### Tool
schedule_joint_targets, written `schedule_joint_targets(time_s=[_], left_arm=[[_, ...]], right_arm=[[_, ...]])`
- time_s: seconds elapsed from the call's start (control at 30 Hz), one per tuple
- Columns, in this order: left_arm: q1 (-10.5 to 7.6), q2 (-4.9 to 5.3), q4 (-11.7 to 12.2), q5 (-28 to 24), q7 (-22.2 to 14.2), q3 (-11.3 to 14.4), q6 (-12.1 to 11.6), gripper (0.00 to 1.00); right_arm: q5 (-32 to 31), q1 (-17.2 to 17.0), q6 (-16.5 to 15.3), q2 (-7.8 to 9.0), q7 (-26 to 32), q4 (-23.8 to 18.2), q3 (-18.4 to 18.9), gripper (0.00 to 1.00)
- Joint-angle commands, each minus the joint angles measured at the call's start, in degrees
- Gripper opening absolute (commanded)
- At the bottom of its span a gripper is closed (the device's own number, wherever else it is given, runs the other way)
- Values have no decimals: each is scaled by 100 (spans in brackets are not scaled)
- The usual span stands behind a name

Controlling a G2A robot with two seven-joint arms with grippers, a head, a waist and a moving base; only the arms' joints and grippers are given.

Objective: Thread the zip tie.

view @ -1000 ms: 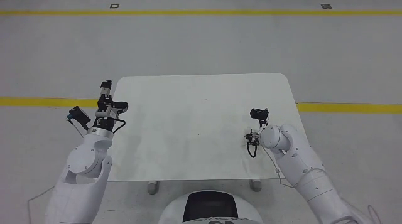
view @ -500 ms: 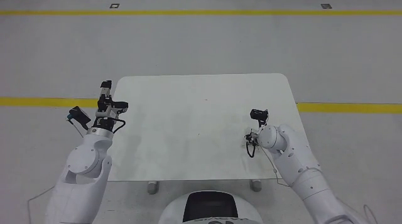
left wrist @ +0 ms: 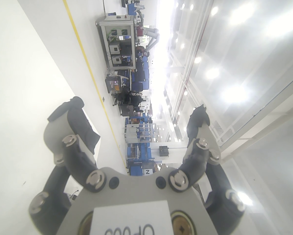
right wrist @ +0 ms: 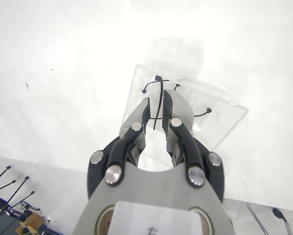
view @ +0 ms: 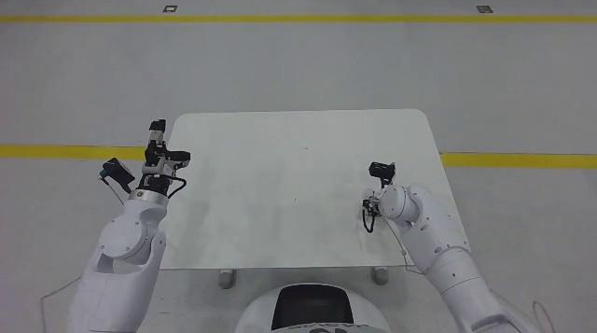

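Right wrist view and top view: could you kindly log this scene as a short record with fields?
Left gripper: open, empty, beside the table's left edge
Right gripper: open, over the clear box
Zip tie: black, between the right gripper's fingers, apparently not clamped
Other zip ties: lying in the clear box

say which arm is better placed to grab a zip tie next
Right. The right gripper hangs over the clear box, one zip tie between its open jaws. The left gripper sits beside the table edge, aimed away.
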Motion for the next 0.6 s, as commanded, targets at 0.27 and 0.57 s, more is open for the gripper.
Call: schedule_joint_targets(time_s=[0.27,0.57], left_arm=[[0,0,0,0,0,0,0,100],[0,0,0,0,0,0,0,100]], right_arm=[[-166,60,0,-144,7,200,129,0],[-268,-223,0,-134,261,-538,568,0]])
